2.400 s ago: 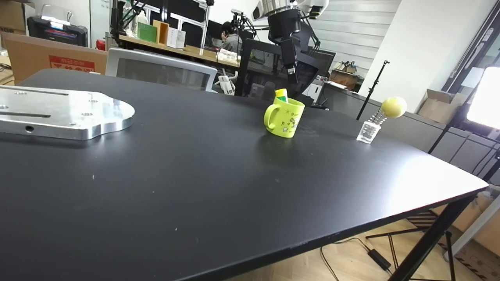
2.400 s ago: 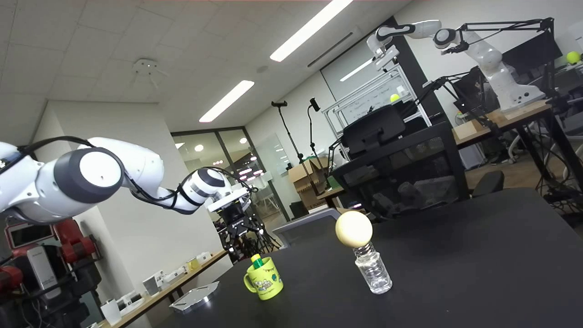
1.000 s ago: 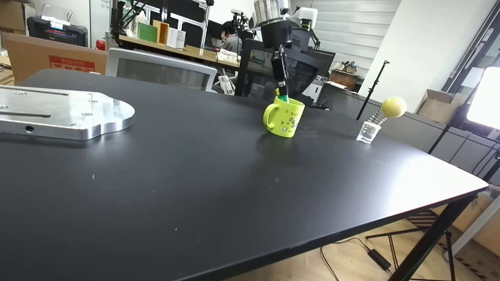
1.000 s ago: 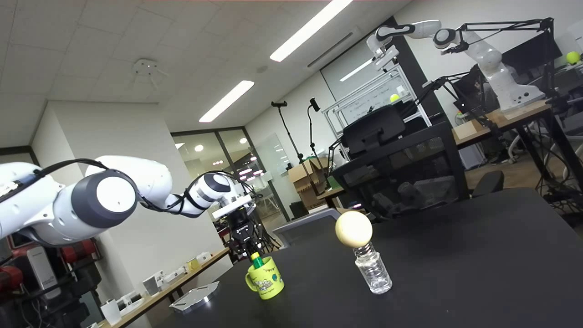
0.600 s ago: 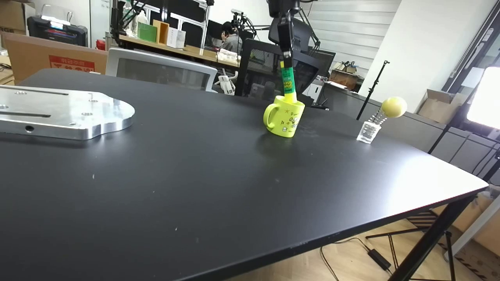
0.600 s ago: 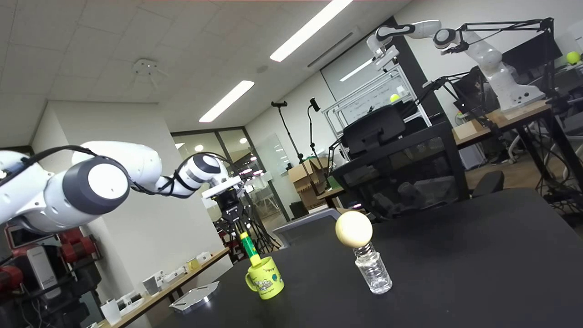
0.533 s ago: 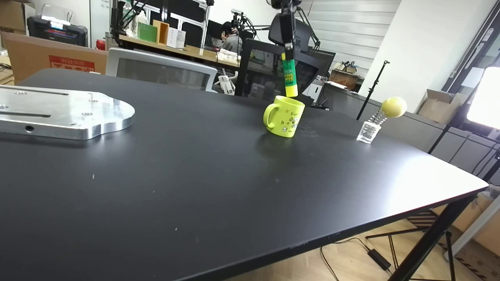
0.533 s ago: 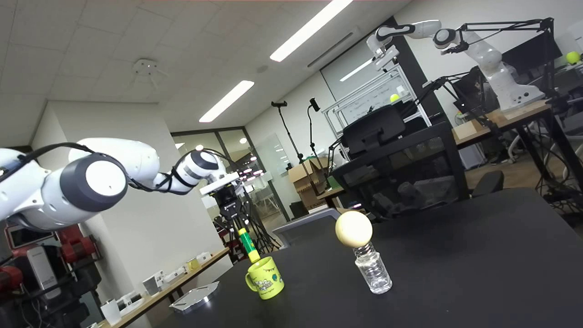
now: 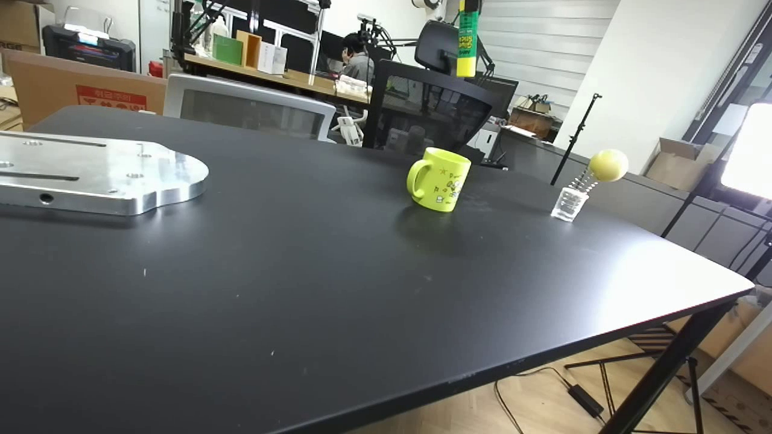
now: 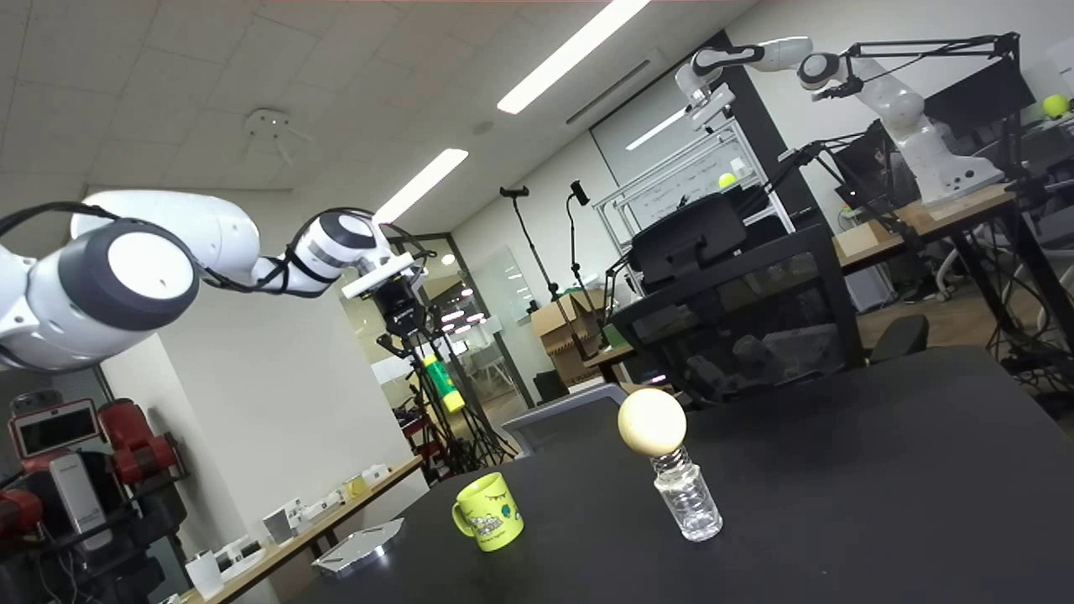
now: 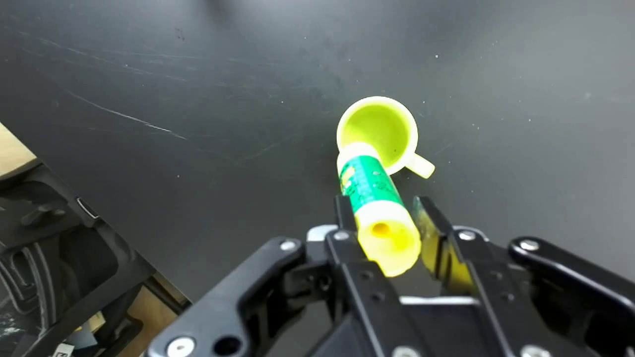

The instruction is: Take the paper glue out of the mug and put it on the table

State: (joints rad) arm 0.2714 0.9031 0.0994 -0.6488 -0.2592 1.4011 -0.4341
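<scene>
Glue stick [image 9: 466, 41] is out, nice! In an exterior view, half a second ago its bottom end was barely over the rim of the lime-green mug [image 9: 439, 180]; now it hangs well above and a little right of the mug, which hasn't budged. So I'd call the pull-out done, and only the set-down on the black counter [image 9: 289, 289] looks left.

Same jump in an exterior view: the glue stick [image 10: 442, 383] is now tilted, above and left of the mug, with clear air between. The ball-topped clear bottle [image 10: 686, 499] sits well right of the mug there.

Wrist view: the end effector [image 11: 384, 218] is clamped around the upper end of the glue stick, and the lower end sticks out past the jaws toward the mug. They overlap here, but that's just the camera angle, I reckon.
</scene>
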